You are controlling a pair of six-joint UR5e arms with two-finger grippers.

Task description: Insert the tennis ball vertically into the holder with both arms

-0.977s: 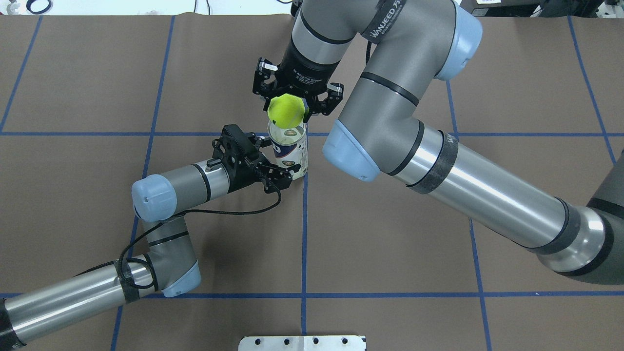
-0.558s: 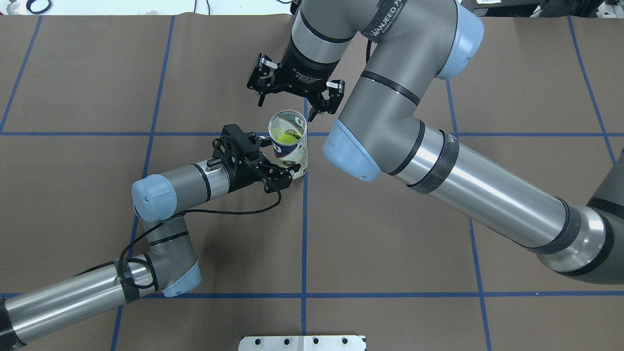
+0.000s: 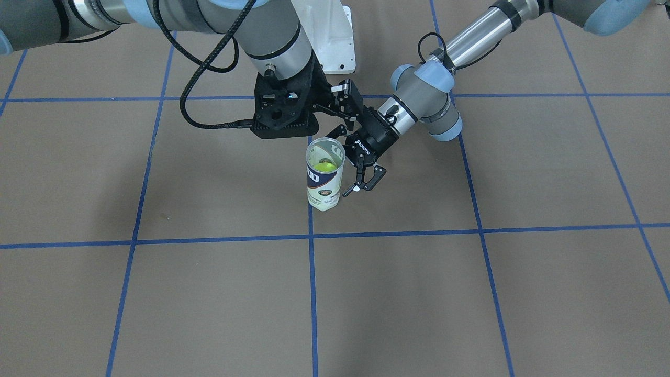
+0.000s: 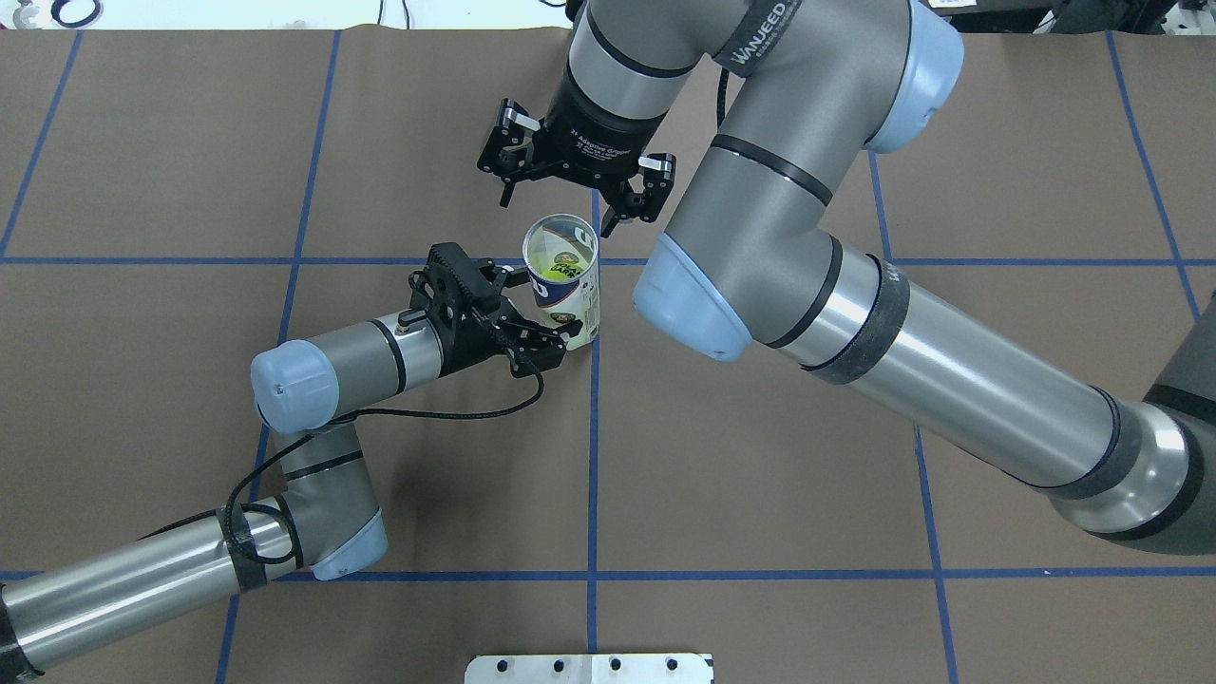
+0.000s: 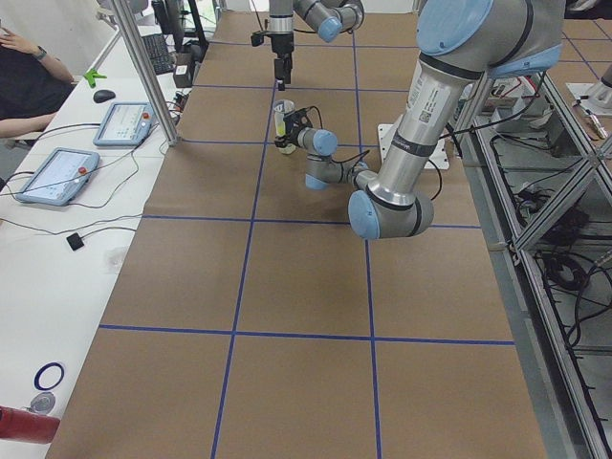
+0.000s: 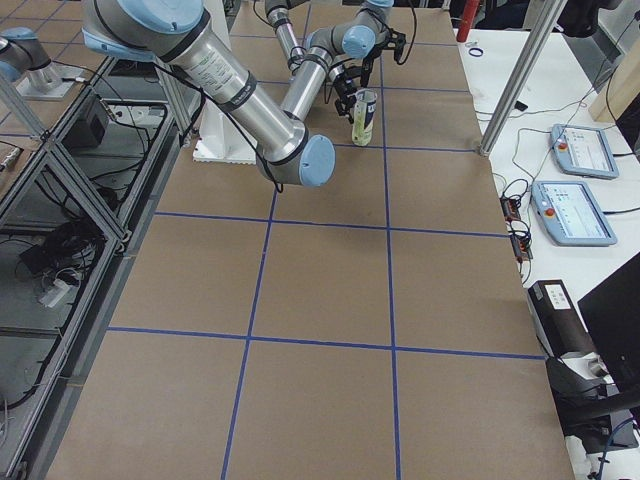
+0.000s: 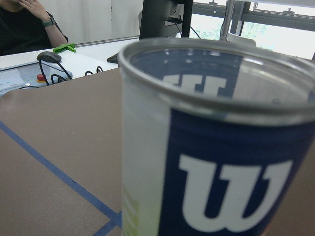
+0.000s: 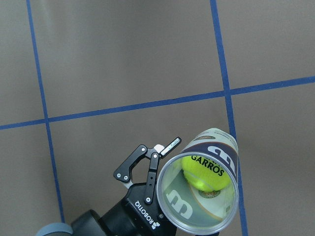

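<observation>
The holder (image 4: 562, 285) stands upright near the table's middle, a clear can with a navy and white label. The yellow tennis ball (image 8: 206, 172) lies inside it at the bottom and also shows through the open top in the front-facing view (image 3: 324, 167). My left gripper (image 4: 546, 302) comes in from the side, its fingers on either side of the can's lower part, wide open. The can fills the left wrist view (image 7: 216, 147). My right gripper (image 4: 560, 204) hangs just above and behind the can's mouth, open and empty.
The white bolted base plate (image 4: 589, 667) sits at the near edge. Blue tape lines (image 4: 593, 456) cross the brown table cover. The right arm's big elbow (image 4: 693, 304) hangs close beside the can. An operators' bench with tablets (image 5: 120, 124) runs along the far side.
A second ago my right gripper held the ball over the can's mouth. It opened, the ball dropped inside, and the gripper drew back a little. My left gripper stayed open around the can.
</observation>
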